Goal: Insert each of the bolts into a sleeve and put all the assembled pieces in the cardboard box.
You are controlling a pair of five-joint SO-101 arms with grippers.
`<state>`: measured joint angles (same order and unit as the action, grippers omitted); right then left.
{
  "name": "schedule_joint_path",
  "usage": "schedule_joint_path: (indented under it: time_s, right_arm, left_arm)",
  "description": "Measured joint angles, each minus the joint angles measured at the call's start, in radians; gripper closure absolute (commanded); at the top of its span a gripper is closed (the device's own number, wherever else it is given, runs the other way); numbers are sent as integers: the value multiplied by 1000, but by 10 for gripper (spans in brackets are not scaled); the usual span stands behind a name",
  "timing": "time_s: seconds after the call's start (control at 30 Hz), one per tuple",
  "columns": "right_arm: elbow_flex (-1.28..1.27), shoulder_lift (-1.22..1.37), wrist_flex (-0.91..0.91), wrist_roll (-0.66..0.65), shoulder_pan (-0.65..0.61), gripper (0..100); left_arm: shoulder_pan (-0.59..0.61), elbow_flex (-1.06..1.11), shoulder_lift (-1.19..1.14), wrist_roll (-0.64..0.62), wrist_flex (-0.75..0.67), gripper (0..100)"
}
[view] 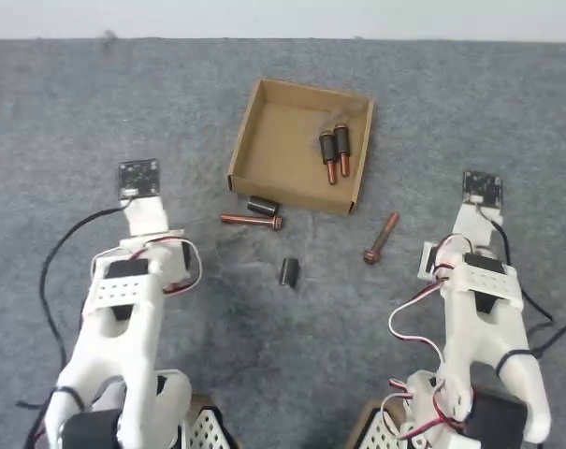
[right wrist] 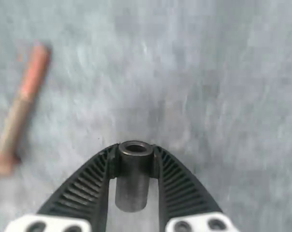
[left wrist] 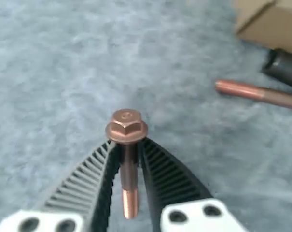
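On the grey carpet [view: 67, 103], the white left arm [view: 123, 309] stands at the left, well apart from the loose parts in the middle. Right of it a flat copper bolt [view: 250, 221] lies just in front of the open brown cardboard box [view: 283, 140]. A short black sleeve [view: 263, 206] sits between that bolt and the box's near wall. Inside the box, near its right wall, two assembled pieces [view: 327, 148] rest side by side. Nearer the arms a lone black sleeve [view: 289, 271] lies by itself. Further right a slanted copper bolt [view: 383, 237] lies near the white right arm [view: 484, 309].

The left gripper [left wrist: 128, 145] has its ribbed black fingers [left wrist: 85, 181] clamped on the shank of a held copper bolt [left wrist: 127, 128]. That bolt's long axis runs along the gripper, with the flanged hex head out past the fingertips and the tip back toward the wrist. The flat copper bolt's axis runs left to right across the table, head at the right end. The lone black sleeve's axis runs roughly toward and away from the arms. The slanted copper bolt has its head at the near-left end and its tip pointing away to the right. The right gripper [right wrist: 134, 152] presses its fingers [right wrist: 83, 193] against both sides of a held black sleeve [right wrist: 132, 186]. The sleeve's axis is in line with the gripper, and its open bore faces out beyond the fingertips.
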<state>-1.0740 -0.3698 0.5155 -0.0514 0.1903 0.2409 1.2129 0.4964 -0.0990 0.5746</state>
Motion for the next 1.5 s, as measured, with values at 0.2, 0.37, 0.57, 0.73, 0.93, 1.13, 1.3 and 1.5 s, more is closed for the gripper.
schedule_joint_path:
  time_s: [0.2, 0.37, 0.57, 0.73, 0.93, 1.13, 1.3, 1.5]
  right_arm:
    - [-6, 0, -281, -2, -40, 992]
    - [-89, 0, -491, -2, -129, 992]
    - [-160, 0, -769, -2, -239, 992]
    - [-164, 0, -936, -2, -293, 992]
    - [-127, 77, -1148, -2, -331, 992]
    - [5, 307, -1350, -2, -328, 992]
    - [80, 451, -1510, -2, -330, 992]
    - [91, 562, -1688, -2, -353, 992]
  left_arm:
    - [29, 3, 5, 0, 0, 987]
    - [35, 8, 5, 0, -25, 987]
    - [35, 21, 9, 0, -46, 987]
    - [35, 21, 11, 0, -46, 987]
    - [35, 21, 11, 0, -46, 987]
    - [35, 21, 11, 0, -46, 987]
    - [35, 21, 11, 48, -46, 986]
    - [35, 21, 11, 66, -81, 985]
